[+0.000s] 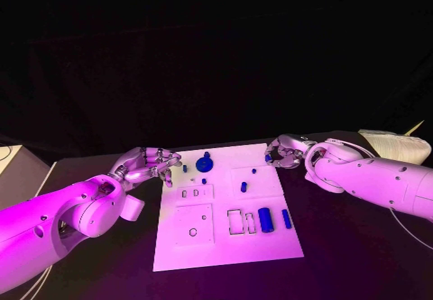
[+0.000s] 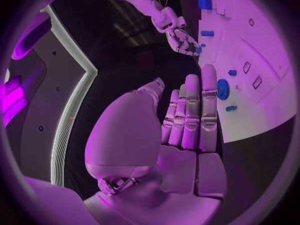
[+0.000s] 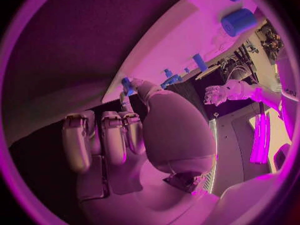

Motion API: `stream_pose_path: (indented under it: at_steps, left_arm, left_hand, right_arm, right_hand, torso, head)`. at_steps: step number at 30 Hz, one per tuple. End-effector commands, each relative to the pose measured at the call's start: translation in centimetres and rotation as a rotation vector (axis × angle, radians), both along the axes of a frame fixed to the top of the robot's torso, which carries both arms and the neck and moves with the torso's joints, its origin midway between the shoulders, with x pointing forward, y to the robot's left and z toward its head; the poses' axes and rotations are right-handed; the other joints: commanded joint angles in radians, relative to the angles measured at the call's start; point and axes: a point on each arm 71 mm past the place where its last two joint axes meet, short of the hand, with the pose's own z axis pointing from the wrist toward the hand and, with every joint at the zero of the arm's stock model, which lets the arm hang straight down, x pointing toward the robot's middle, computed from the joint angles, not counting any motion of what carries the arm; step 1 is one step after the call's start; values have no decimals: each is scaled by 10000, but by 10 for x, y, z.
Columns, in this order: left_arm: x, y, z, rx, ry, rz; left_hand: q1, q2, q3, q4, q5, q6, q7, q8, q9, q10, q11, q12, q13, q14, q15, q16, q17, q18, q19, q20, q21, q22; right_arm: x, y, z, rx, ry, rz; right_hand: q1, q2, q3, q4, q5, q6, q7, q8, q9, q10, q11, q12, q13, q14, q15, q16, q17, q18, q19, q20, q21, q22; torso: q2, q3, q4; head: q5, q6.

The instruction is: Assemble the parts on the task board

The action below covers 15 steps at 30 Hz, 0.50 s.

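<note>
Right hand [image 1: 285,152] pinches a small blue part [image 1: 268,158] at the task board [image 1: 226,250] edge, best seated squarely; left hand [image 1: 144,164] hovers empty, fingers loosely curled.

The left arm comes in from the lower left of the head view, and its left hand [image 1: 144,164] sits left of centre, palm turned toward the middle of the frame. In its own wrist view the fingers [image 2: 190,112] lie straight and close together, holding nothing. The right arm enters from the right edge; the right hand [image 1: 284,152] sits right of centre, fingers [image 3: 106,140] curled inward, thumb and one fingertip seemingly pinching something small, though this is hard to confirm.
</note>
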Motion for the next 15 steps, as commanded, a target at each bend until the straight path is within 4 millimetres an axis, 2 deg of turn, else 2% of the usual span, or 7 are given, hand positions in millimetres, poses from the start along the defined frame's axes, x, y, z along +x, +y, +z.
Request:
stream_pose_path:
  at_steps: [1,12,15]
  left_arm:
    - [-1,-2,0,-24,15,-185]
    - [-1,-2,0,-12,41,-203]
    - [-1,-2,0,-7,49,-204]
  left_hand:
    - [-54,13,-42,-8,27,-54,17,10,14,-45,11,62,-16,-51,9,24,8,112,-52,-16,34,9]
    - [-65,21,-44,-2,27,-55,21,9,16,-48,13,65,-16,-68,11,76,50,112,-76,-14,88,47]
    - [-68,21,-45,0,26,-56,22,9,16,-48,13,65,-16,-70,12,81,54,112,-79,-14,93,50]
  right_arm:
    - [-1,1,-2,-76,23,75]
    - [0,2,1,28,-299,-16]
    - [0,2,2,29,-498,-133]
  right_hand:
    - [-28,-49,90,-12,-93,109,-13,66,17,1061,47,21,2632,1045,60,42,2629,-167,968,51,49,2460]
    - [-107,-115,258,10,-255,312,-103,144,55,1061,-24,21,2632,1045,-9,42,2629,-171,973,4,65,2476]
    - [-264,-170,356,102,-823,619,-210,273,121,1061,-113,21,2632,1045,-96,42,2629,-173,976,-74,71,2483]
  torso:
    - [7,0,-9]
    - [6,2,3]
    - [4,1,2]
  head:
    - [9,-3]
    - [-1,-9]
    - [0,-11]
